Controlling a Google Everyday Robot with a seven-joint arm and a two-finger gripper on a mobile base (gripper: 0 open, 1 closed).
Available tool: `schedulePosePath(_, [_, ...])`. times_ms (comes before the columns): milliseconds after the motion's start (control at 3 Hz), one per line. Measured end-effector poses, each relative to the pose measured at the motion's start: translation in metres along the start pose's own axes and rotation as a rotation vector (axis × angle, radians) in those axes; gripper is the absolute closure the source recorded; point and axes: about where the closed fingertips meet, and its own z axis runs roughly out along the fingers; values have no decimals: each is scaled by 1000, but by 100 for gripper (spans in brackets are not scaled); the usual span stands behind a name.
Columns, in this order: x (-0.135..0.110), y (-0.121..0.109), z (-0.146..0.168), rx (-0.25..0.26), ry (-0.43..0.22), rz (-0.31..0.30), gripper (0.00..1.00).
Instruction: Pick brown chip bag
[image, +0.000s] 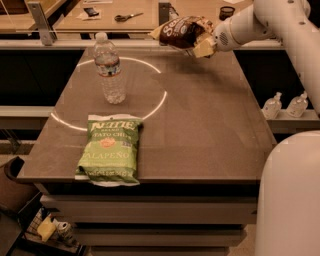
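Observation:
The brown chip bag (181, 32) hangs in the air above the far edge of the brown table (210, 130), tilted, with its left end pointing left. My gripper (202, 46) is shut on the bag's right end, and its yellowish fingers (204, 48) pinch the bag from the right. The white arm reaches in from the upper right.
A green jalapeño chip bag (110, 148) lies flat at the table's front left. A clear water bottle (110, 69) stands upright at the back left, inside a white circle marked on the top. Two small bottles (285, 105) sit on a shelf to the right.

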Motion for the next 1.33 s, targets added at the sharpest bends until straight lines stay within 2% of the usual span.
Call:
schedulePosePath(667, [-40, -2, -38, 15, -73, -64, 100])
schedulePosePath(1000, [-55, -2, -65, 51, -91, -92, 100])
schedulePosePath(1333, [-74, 3, -108, 102, -123, -136, 100])
